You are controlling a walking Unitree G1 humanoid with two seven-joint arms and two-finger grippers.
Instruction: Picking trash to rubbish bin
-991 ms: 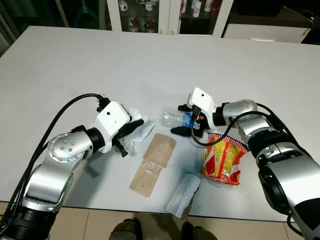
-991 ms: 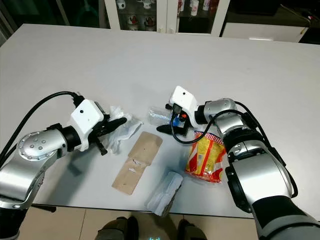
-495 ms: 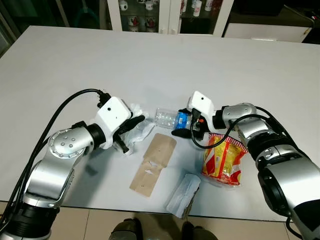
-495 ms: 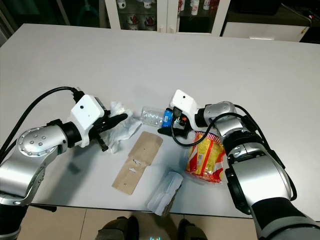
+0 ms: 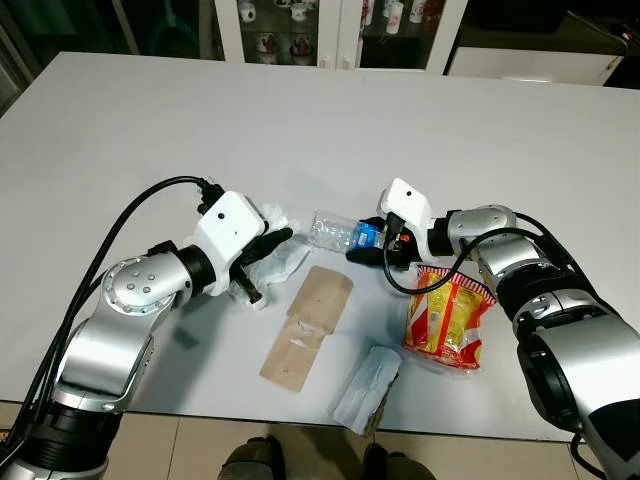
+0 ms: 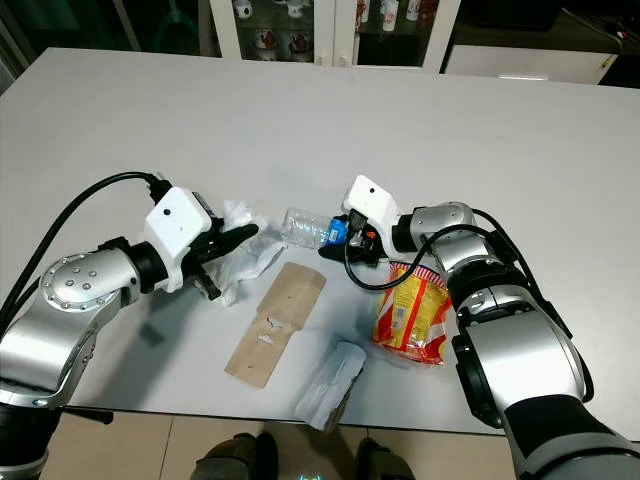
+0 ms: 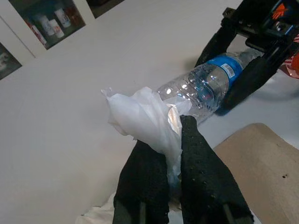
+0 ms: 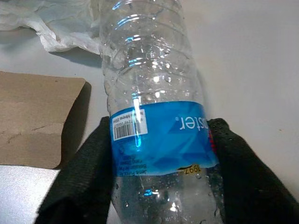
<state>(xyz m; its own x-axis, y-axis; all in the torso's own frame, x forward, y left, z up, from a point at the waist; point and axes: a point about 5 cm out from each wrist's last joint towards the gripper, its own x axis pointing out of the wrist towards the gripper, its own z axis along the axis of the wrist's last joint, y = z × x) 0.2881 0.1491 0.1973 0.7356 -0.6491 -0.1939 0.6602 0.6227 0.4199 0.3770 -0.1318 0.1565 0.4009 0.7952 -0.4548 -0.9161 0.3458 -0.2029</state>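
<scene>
A clear plastic bottle (image 5: 338, 232) with a blue label lies on the white table (image 5: 300, 120) in front of me. My right gripper (image 5: 364, 243) is shut on the bottle at its label, and its black fingers (image 8: 79, 182) flank the blue band in the right wrist view. To the left, my left gripper (image 5: 272, 243) is shut on a crumpled white tissue (image 5: 277, 255); in the left wrist view the tissue (image 7: 140, 114) sticks up between the two closed fingers (image 7: 201, 163), right beside the bottle (image 7: 205, 86).
A brown paper bag (image 5: 305, 327) lies flat between my arms. A red and yellow snack packet (image 5: 445, 322) sits under my right forearm. A folded white wrapper (image 5: 367, 388) lies at the near table edge. A glass cabinet (image 5: 290, 30) stands beyond the table.
A second ago the bottle looked crumpled under the right gripper's spread fingers; now they are shut on its label and it lies stretched toward the tissue. The left gripper shifted slightly up with the tissue.
</scene>
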